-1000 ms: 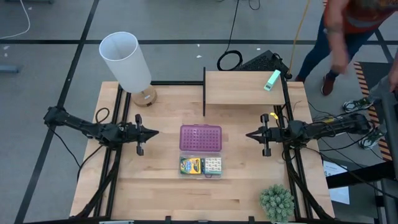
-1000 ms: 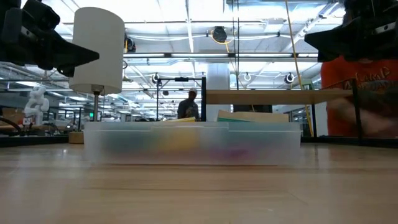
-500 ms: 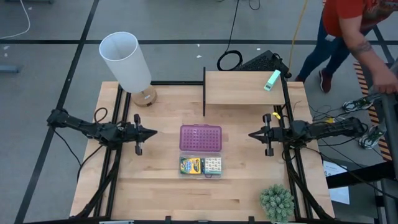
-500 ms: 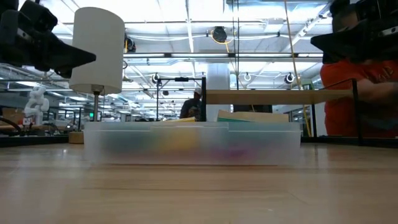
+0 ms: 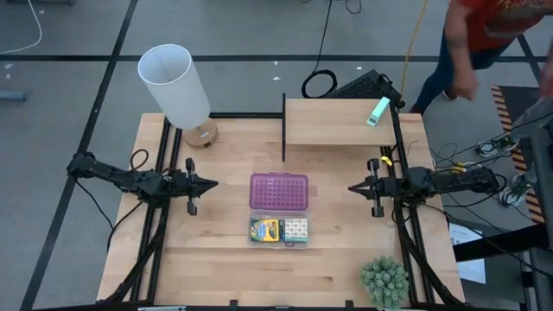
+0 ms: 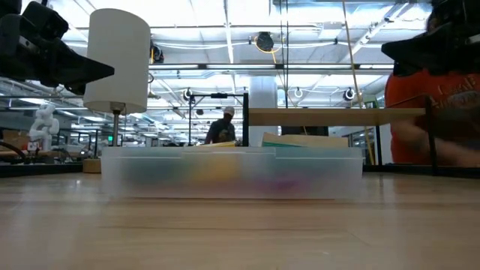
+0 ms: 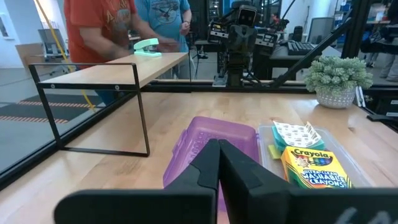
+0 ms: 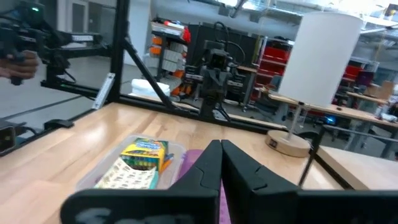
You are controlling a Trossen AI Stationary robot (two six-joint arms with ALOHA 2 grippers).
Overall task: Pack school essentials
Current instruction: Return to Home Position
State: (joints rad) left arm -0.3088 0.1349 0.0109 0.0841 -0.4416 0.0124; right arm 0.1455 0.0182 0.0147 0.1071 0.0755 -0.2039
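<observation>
A clear case with a purple studded lid lies open at the table's middle; its clear tray rests flat on the wood nearer the front edge. In the tray lie a yellow-green crayon box and a pale patterned pack. My left gripper hovers shut to the left of the case, pointing at it. My right gripper hovers shut to its right, also pointing at it. Neither touches anything.
A white lamp stands at the far left corner. A wooden shelf on a black frame at the far right carries a mint-green stapler. A small potted plant sits near the front right. A person moves beyond the table's far right.
My right gripper has drawn back a little toward the table's right edge, still shut. The person beyond the far right corner has kept moving about. The case and its contents have stayed where they were.
</observation>
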